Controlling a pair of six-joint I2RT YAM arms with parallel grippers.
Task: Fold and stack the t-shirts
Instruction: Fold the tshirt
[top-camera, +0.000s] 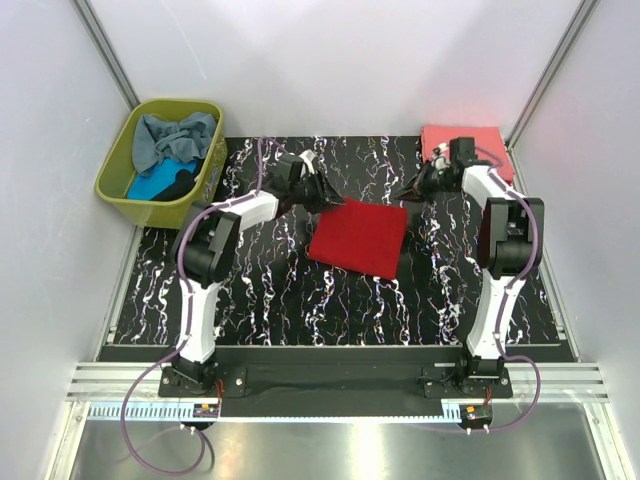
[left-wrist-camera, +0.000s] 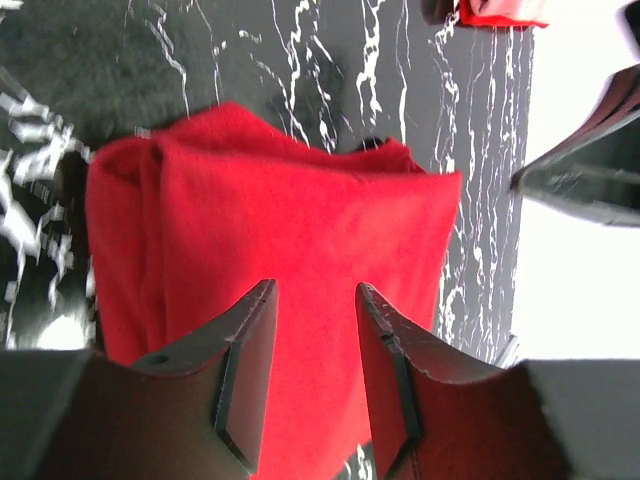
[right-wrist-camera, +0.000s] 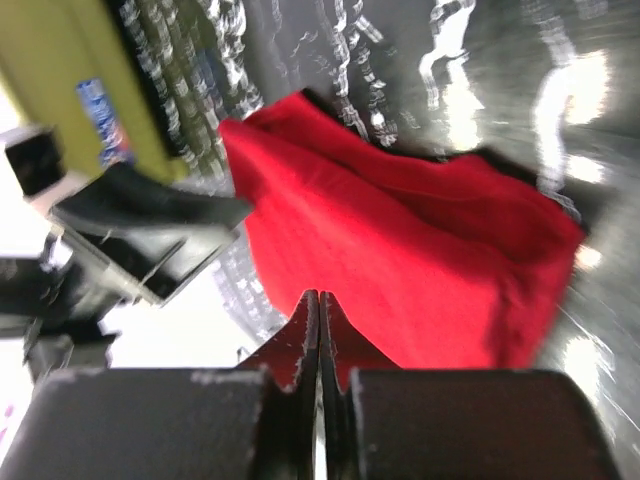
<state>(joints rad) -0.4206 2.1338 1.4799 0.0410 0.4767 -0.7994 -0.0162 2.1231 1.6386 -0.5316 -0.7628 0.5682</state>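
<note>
Dark red shirt (top-camera: 360, 237) sits folded mid-desk (top-camera: 270, 290), a slightly skewed square! Left fingers (left-wrist-camera: 258, 310) hang spread apart over its far left corner; right fingers (right-wrist-camera: 318, 305) are pressed tight together just off its far right corner. Coral-pink shirt (top-camera: 488, 140) lies folded in the desk's far right corner. Far left, the olive basket (top-camera: 112, 175) holds a grey-blue shirt (top-camera: 170, 135), turquoise shirt (top-camera: 150, 186) and black shirt (top-camera: 182, 180), all heaped.

The top view looks steeply down from above and behind the arm bases (top-camera: 195, 378), taking in the whole bench (top-camera: 270, 300). Both wrist views hang close over the folded dark red shirt (left-wrist-camera: 290, 230), facing it from opposite sides; all three share it
</note>
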